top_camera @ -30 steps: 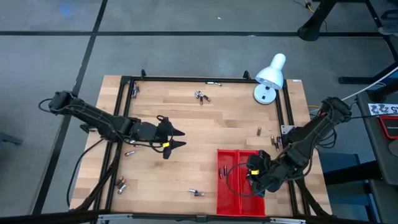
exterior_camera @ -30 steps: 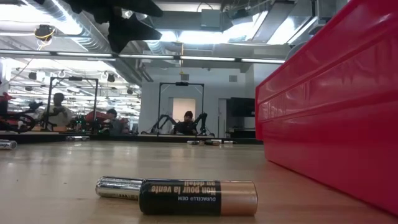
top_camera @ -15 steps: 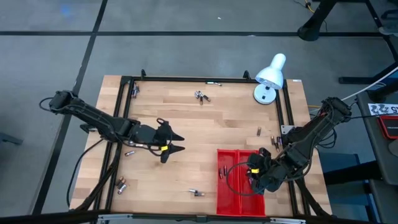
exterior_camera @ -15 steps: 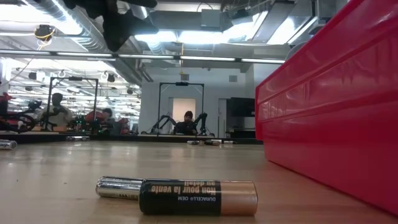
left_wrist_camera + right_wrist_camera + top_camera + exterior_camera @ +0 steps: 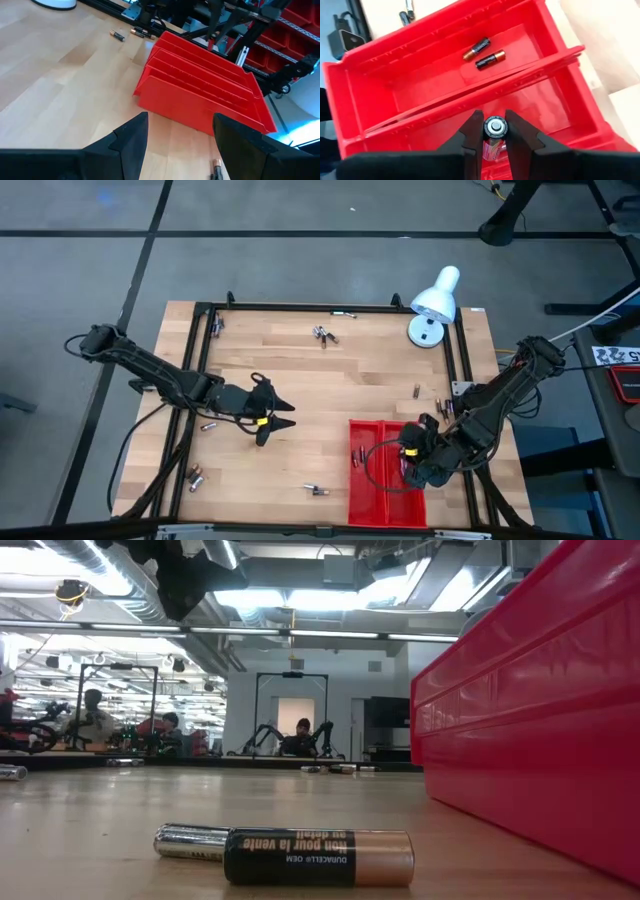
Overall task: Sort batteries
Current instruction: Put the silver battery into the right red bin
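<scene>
A red tray (image 5: 372,475) with long compartments sits on the wooden table (image 5: 330,380), near its front right part. A white desk lamp (image 5: 434,304) stands at the far right corner. Beyond the table, people (image 5: 92,720) sit in the workshop.

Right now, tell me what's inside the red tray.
In the red tray, two batteries lie side by side in one compartment. The right gripper holds a third battery over the other compartment; its fingers cover part of that floor.
</scene>
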Robot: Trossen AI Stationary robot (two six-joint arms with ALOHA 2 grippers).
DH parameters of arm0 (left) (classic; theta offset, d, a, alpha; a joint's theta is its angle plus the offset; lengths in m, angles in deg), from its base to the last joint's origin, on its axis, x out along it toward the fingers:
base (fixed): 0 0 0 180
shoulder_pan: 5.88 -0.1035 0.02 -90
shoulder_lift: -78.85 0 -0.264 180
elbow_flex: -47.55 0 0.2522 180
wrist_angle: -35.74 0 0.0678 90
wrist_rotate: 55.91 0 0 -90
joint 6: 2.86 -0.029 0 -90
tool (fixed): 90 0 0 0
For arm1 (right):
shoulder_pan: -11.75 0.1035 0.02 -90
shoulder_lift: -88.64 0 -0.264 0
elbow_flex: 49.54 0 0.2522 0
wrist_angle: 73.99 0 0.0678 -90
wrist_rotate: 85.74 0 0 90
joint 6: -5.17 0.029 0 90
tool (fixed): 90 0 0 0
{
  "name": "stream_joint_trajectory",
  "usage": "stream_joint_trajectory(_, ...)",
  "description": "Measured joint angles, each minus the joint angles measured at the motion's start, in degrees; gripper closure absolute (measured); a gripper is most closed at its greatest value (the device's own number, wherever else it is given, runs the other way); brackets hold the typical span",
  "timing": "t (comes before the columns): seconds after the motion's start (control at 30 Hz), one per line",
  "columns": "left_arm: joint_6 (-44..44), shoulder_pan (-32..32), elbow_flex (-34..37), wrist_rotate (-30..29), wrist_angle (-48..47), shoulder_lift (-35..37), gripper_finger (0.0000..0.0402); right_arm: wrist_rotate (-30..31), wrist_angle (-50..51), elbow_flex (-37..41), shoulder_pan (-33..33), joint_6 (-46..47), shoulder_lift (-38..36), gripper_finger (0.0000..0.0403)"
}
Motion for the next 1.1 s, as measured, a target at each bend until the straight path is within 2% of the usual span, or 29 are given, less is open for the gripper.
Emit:
stream_joint_trajectory(0.27,-0.1,1.6,0.0,-0.1,-0.3,0.0,0.019,0.0,2.4,0.0,0.0,-1.0,0.0,0.0338)
stream_joint_trajectory(0.4,-3.6,4.2,0.0,0.0,-0.5,-2.2,0.019,0.0,2.7,0.0,0.0,-2.2,0.0,0.0303)
stream_joint_trajectory(0.6,-3.4,7.0,0.0,0.0,0.7,-7.4,0.019,0.1,2.9,0.0,0.0,-2.7,0.0,0.0241)
stream_joint_trajectory(0.8,-4.8,8.4,0.0,0.0,6.7,-12.8,0.019,0.3,2.4,0.0,0.0,-4.0,-1.0,0.022)
stream_joint_trajectory(0.9,-7.3,9.2,-0.3,0.0,8.9,-15.6,0.019,3.6,2.4,-0.6,0.0,-5.0,-3.3,0.0224)
stream_joint_trajectory(1.1,-14.6,10.3,-4.0,0.4,10.8,-22.9,0.019,13.8,1.8,-3.4,0.0,-9.2,-7.8,0.023)
